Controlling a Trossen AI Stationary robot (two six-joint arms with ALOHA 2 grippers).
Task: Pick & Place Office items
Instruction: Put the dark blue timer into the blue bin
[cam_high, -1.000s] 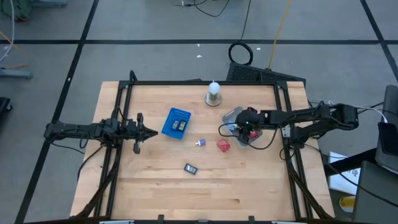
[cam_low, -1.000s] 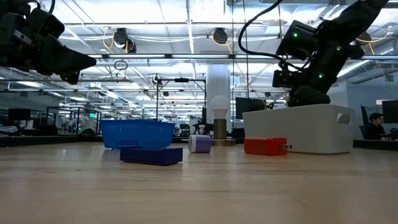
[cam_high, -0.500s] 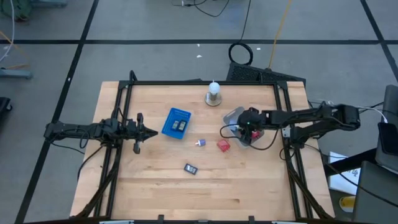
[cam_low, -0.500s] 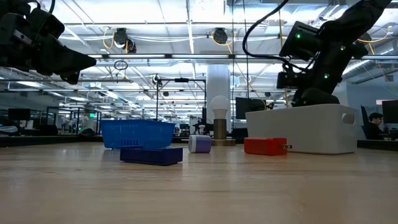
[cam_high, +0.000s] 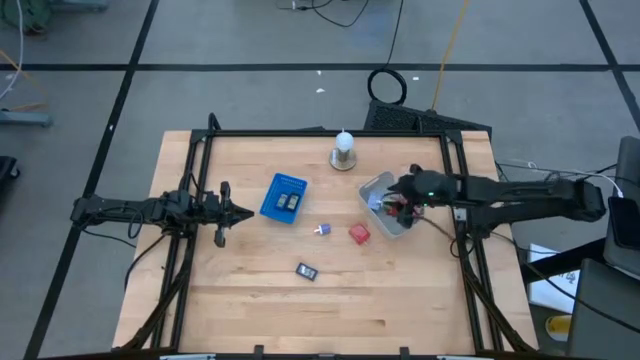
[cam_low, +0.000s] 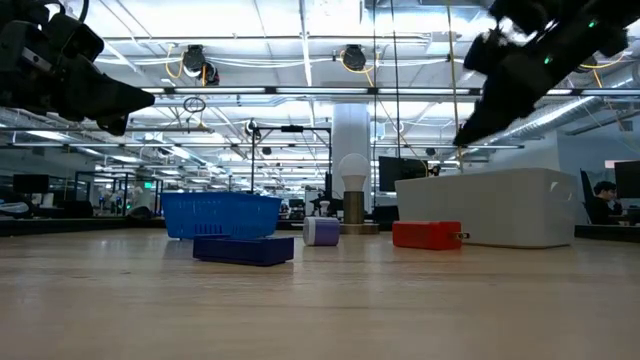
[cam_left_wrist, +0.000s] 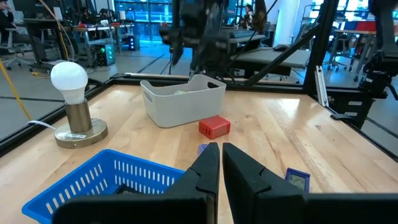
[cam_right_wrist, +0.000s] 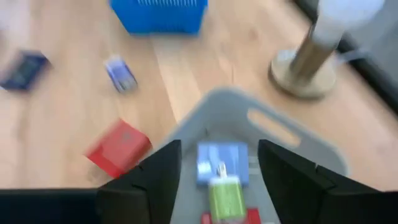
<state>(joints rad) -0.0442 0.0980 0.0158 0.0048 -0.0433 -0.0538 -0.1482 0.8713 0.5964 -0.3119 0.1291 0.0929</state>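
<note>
Right pincer (cam_right_wrist: 217, 165) hangs wide open and empty over the grey tray (cam_high: 375, 186), blue and green pieces below it. Next target is probably the red block (cam_high: 359, 234) nearby on the worktop (cam_high: 250, 290). Left pincer (cam_left_wrist: 220, 163) waits closed.

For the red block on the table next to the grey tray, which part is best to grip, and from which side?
Probably from straight above: the red block lies flat on the table, apart from the grey tray. Close the fingers across two opposite flat sides. The right hand, open above the tray, is nearest.
</note>
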